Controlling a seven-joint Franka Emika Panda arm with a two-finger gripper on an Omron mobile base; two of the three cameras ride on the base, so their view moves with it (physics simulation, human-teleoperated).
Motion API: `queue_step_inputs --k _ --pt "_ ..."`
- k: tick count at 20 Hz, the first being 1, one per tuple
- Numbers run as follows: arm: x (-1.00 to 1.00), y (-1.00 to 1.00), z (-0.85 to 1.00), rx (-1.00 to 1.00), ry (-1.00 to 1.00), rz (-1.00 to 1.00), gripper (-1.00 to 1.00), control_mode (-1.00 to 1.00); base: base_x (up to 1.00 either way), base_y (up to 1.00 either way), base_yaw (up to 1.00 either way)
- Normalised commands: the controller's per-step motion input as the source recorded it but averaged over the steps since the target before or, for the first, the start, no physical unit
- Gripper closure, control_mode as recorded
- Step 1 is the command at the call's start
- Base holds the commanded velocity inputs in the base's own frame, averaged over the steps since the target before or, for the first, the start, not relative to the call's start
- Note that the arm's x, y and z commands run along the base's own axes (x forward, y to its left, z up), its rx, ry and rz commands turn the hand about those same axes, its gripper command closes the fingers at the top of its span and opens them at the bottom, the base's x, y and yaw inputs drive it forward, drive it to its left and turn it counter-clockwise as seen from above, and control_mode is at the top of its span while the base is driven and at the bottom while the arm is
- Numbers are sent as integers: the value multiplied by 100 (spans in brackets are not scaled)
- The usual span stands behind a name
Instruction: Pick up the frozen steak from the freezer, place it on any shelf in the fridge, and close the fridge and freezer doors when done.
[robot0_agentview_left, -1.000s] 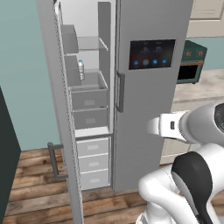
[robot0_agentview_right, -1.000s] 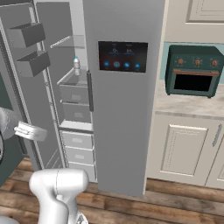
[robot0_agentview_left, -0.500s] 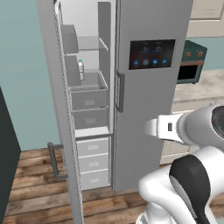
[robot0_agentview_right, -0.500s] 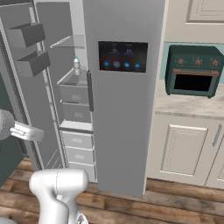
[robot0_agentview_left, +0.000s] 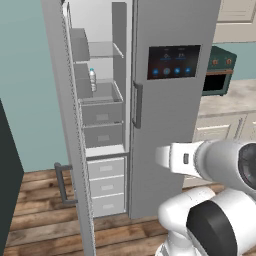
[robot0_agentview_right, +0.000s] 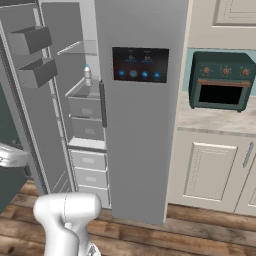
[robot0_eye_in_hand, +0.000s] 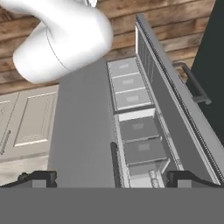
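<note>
Two fingers of gripper (robot0_eye_in_hand: 111, 178) spread wide, holding nothing; freezer (robot0_eye_in_hand: 135, 118) open at 12 o'clock, fridge door (robot0_agentview_left: 172, 100) closed.

We see a teal wall (robot0_agentview_left: 27, 85) behind and a wood-plank floor (robot0_agentview_right: 200, 230) below. Cream cabinets (robot0_agentview_right: 210, 170) stand under a pale stone counter (robot0_agentview_right: 200, 117), where a dark green toaster oven (robot0_agentview_right: 220, 80) sits against the back edge. A cream upper cabinet (robot0_agentview_right: 232, 17) hangs above it.

Kitchen: tall grey fridge (robot0_agentview_right: 140, 125), countertop oven (robot0_agentview_right: 220, 81), cream cabinets (robot0_agentview_right: 210, 170).
</note>
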Motion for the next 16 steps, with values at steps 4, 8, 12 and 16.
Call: queue_step_inputs --k 4,8,12,16 --pt "0 48 0 0 -13 0 -100 -100 0 0 0" --pt "0 44 0 0 -14 0 -100 -100 0 0 0" --pt "0 24 0 0 -14 0 -100 -100 0 0 0" --pt "0 14 0 0 -11 0 -100 -100 0 0 0"
